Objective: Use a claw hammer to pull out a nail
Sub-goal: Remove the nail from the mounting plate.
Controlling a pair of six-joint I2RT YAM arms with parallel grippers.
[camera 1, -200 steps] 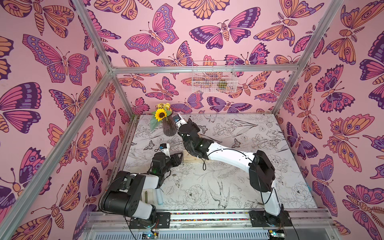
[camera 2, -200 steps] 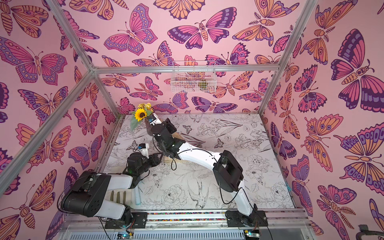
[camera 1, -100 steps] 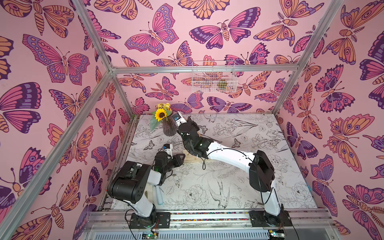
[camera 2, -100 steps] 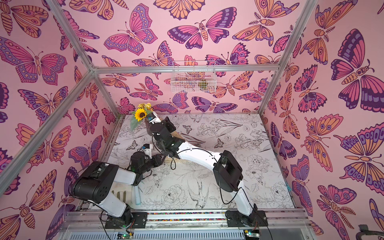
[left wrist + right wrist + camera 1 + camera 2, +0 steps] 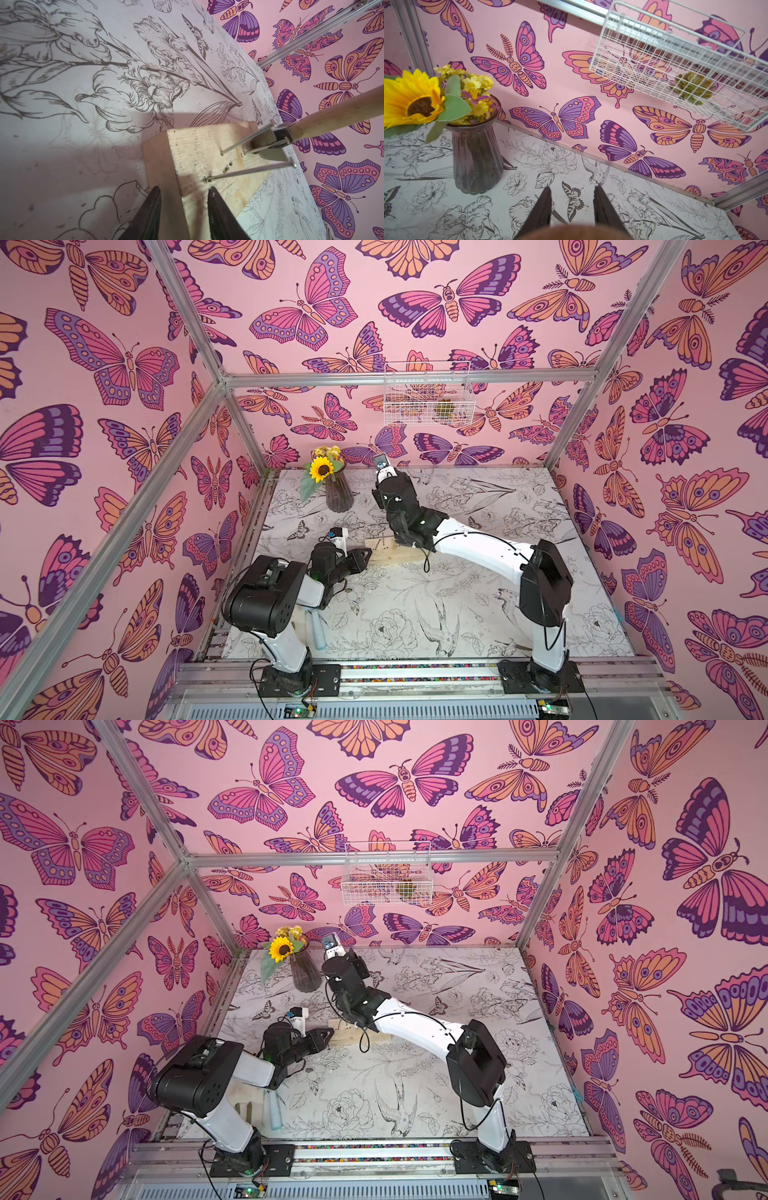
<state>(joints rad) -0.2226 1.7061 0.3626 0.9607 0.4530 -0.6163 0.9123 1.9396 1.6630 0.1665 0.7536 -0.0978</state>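
Observation:
A pale wooden block (image 5: pixel 390 553) (image 5: pixel 197 149) lies on the printed table with three long nails standing out of it. The claw hammer's grey head (image 5: pixel 269 152) rests on the block, its claw hooked round the middle nail (image 5: pixel 268 145). Its wooden handle (image 5: pixel 332 112) rises away from the block. My right gripper (image 5: pixel 572 188) is shut on the handle's end, a brown blur between the fingers; in both top views the arm hides the hammer. My left gripper (image 5: pixel 184 189) (image 5: pixel 363 556) is at the block's left end, its fingers apart with the block's edge between them.
A dark glass vase with a sunflower (image 5: pixel 338 493) (image 5: pixel 475 158) stands at the back left, near the right wrist. A white wire basket (image 5: pixel 428 393) hangs on the back wall. A pale-blue trowel (image 5: pixel 319 630) lies near the front left, by the left arm's base.
My left gripper has slid right to the block's end and its jaws have narrowed. The left arm's lower links have swung. The right arm has moved right and its gripper has turned.

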